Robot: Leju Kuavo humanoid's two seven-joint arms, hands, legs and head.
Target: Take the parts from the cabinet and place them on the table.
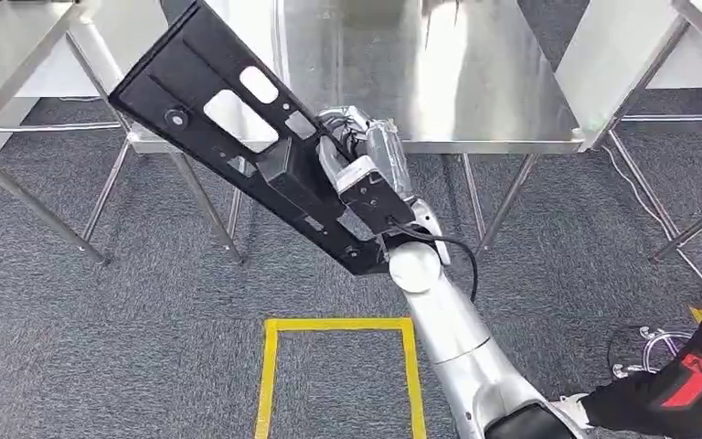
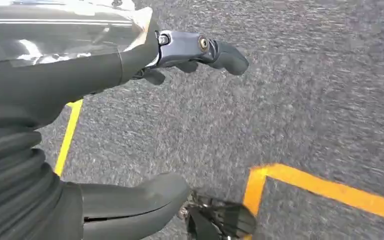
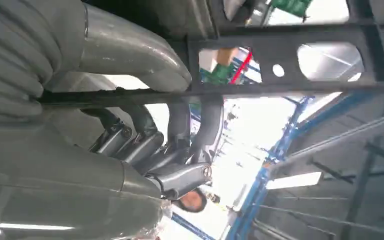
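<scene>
Right hand (image 1: 366,178): my arm raised, gripping the long black flat metal bracket (image 1: 228,128) near its lower end, tilted toward the steel tabletop (image 1: 475,82).
Left hand (image 2: 130,125): hanging over grey carpet (image 2: 305,100), fingers apart, holding nothing.

- Silver, smooth-shelled right arm (image 1: 462,352) with a white ball-shaped wrist joint (image 1: 415,266).
- Black cable (image 1: 462,256) looping beside that joint.
- Grey ribbed cover (image 3: 10,55) behind the right hand (image 1: 366,178).
</scene>
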